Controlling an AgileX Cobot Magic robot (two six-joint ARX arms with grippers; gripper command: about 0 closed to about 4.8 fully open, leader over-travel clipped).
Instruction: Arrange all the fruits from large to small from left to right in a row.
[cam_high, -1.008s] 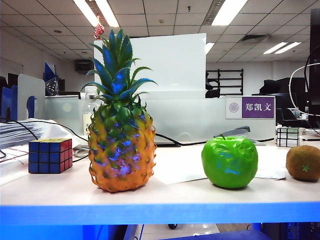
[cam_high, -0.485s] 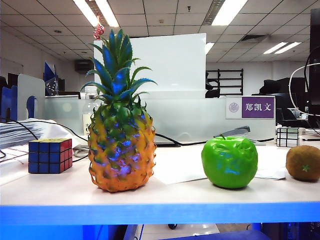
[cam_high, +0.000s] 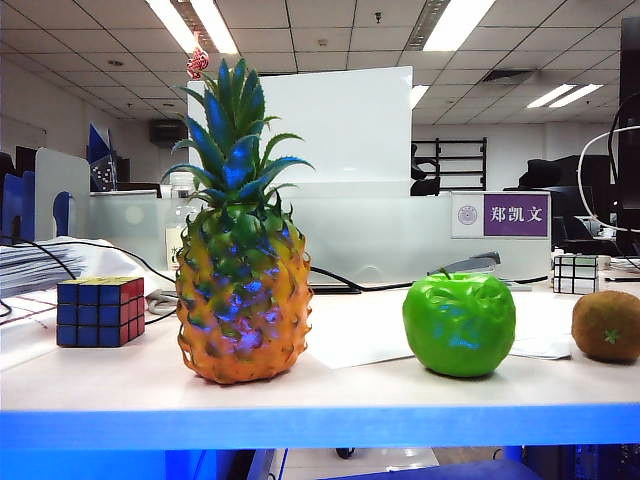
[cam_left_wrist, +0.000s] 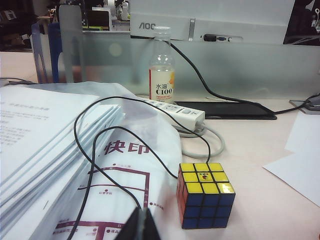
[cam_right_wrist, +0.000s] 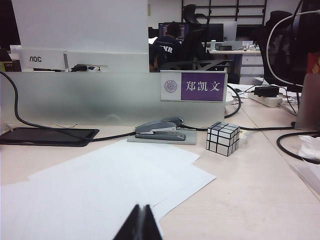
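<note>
Left gripper: its tips (cam_left_wrist: 145, 226) show at the edge of the left wrist view, pressed together, pinching nothing.
Right gripper: its tips (cam_right_wrist: 141, 223) show the same way in the right wrist view, pressed together and empty.
Ahead of the left gripper: a Rubik's cube (cam_left_wrist: 205, 195) near the tips, a stack of papers (cam_left_wrist: 45, 145) in a plastic bag to one side, a bottle (cam_left_wrist: 162, 75) far beyond.
Ahead of the right gripper: white sheets (cam_right_wrist: 100, 185) just in front, then a stapler (cam_right_wrist: 160, 131) and a small black-and-white cube (cam_right_wrist: 223, 138).
Pineapple: (cam_high: 243, 270) upright on the table (cam_high: 320, 395), leftmost fruit in the exterior view; in neither wrist view.
Apple: (cam_high: 459, 324) right of the pineapple, apart from it.
Kiwi: (cam_high: 607, 325) rightmost, at the frame edge.
Fruits and grippers: neither gripper appears in the exterior view, so their spacing cannot be told.
</note>
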